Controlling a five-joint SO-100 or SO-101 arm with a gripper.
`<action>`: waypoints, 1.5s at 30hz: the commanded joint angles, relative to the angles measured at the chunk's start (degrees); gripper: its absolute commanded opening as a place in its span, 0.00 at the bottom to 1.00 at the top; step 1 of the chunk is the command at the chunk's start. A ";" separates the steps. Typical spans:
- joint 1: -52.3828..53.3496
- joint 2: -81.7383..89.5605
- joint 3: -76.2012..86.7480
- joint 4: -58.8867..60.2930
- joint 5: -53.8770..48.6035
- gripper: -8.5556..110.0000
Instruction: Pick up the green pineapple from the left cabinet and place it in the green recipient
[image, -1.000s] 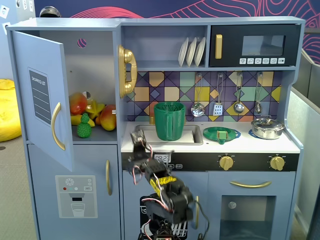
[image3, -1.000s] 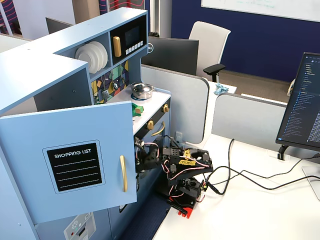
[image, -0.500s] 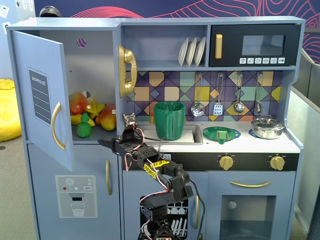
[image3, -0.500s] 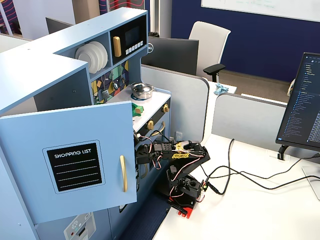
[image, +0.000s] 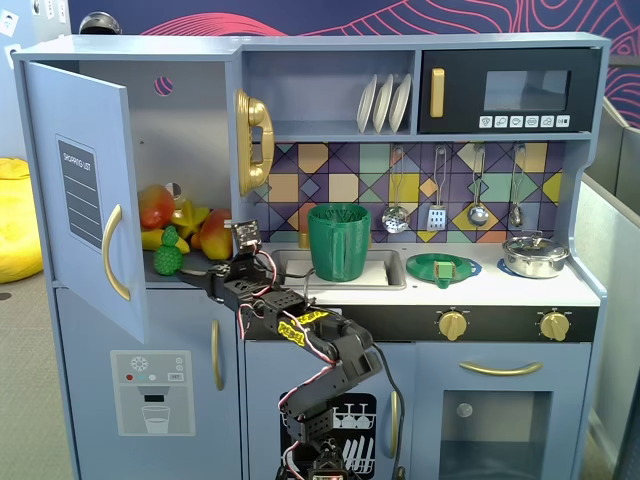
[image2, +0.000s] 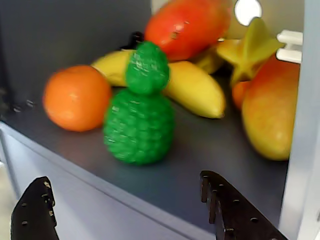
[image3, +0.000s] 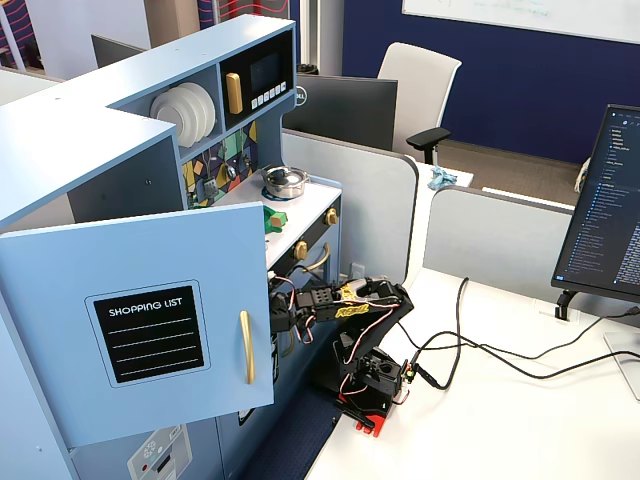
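Note:
The green pineapple (image: 167, 256) stands upright at the front of the left cabinet's shelf (image: 195, 277), with the cabinet door (image: 85, 200) swung open. In the wrist view the pineapple (image2: 140, 120) sits just beyond the shelf edge, centred ahead of my gripper (image2: 122, 179). The gripper is open and empty, its dark fingers (image2: 227, 210) spread wider than the pineapple and apart from it. Seen from the front, the gripper (image: 200, 277) reaches to the shelf's front right. The green recipient (image: 339, 242) stands in the sink, right of the cabinet.
An orange (image2: 76, 97), a banana (image2: 192, 87), a star fruit (image2: 250, 47) and red-orange fruits (image2: 270, 115) crowd behind and beside the pineapple. The cabinet's right wall (image2: 305, 125) is close to the right finger. A green plate (image: 443, 267) and a pot (image: 535, 257) sit on the counter.
The arm has risen from below the counter and swung left, bringing the open gripper up to the open cabinet's shelf in front of the pineapple.

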 joint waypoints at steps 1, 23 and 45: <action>-0.26 -3.78 -1.76 -7.03 -3.78 0.32; -0.88 -20.57 -18.37 -11.69 -3.25 0.32; -2.29 -34.54 -30.67 -13.10 -3.16 0.32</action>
